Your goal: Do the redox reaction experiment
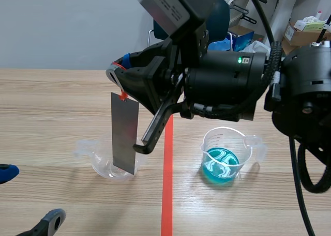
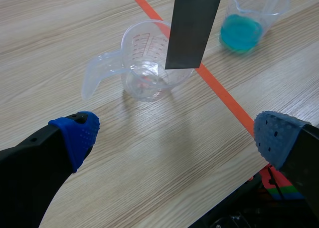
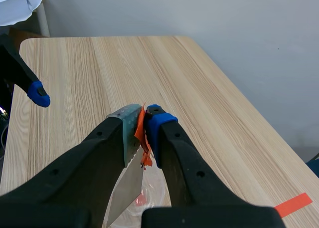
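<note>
The right gripper – reaching in from the right, past the orange-red tape line – is clamped on the orange-taped top of a grey metal strip. The strip hangs upright, its lower end at the mouth of a clear beaker left of the line. A beaker of blue liquid stands to the right, well apart. The left gripper sits low at near left – fingers spread, holding nothing.

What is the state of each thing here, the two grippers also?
clear beaker: upright, looks empty.
blue beaker: upright, some blue liquid inside.
metal strip: hanging upright, gripped at its taped top, lower end over the clear beaker.
left gripper: open, empty.
right gripper: shut on the metal strip.
</note>
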